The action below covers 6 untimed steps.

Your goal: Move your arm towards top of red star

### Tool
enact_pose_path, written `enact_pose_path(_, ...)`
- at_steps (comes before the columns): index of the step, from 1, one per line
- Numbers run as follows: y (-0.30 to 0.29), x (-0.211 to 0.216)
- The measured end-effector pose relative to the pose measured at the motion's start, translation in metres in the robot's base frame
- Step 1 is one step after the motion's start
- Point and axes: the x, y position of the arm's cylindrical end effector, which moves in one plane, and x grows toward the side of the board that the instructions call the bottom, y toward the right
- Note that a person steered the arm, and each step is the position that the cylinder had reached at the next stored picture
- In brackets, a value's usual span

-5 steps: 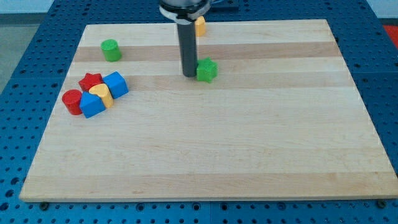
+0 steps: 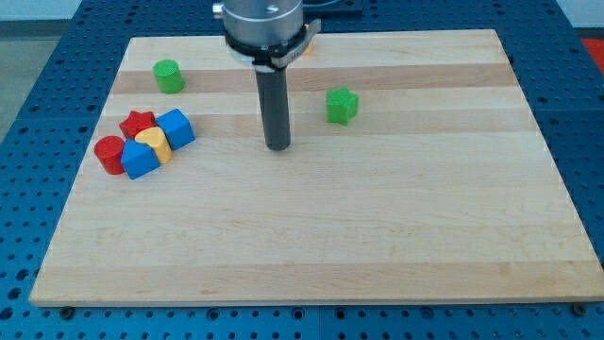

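Observation:
The red star (image 2: 138, 123) lies at the view's left, at the top of a tight cluster with a blue cube (image 2: 176, 128), a yellow heart (image 2: 153, 144), a second blue block (image 2: 140, 161) and a red cylinder (image 2: 109, 155). My tip (image 2: 276, 146) rests on the board well to the right of that cluster, about level with the yellow heart. A green star-like block (image 2: 342, 105) sits up and to the right of my tip, apart from it.
A green cylinder (image 2: 169, 76) stands near the top left of the wooden board (image 2: 321, 236). An orange block (image 2: 308, 42) shows partly behind the arm at the board's top edge. Blue perforated table surrounds the board.
My tip has moved down and slightly left, away from the green star-like block. That block now sits further right and at about the same height as before.

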Motion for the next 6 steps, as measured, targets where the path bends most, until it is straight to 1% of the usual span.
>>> enact_pose_path(1, -0.005, -0.01)
enact_pose_path(2, -0.009, -0.06)
enact_pose_path(3, -0.043, -0.08)
enact_pose_path(4, -0.098, -0.082)
enact_pose_path(5, -0.168, -0.082)
enact_pose_path(6, -0.224, -0.105)
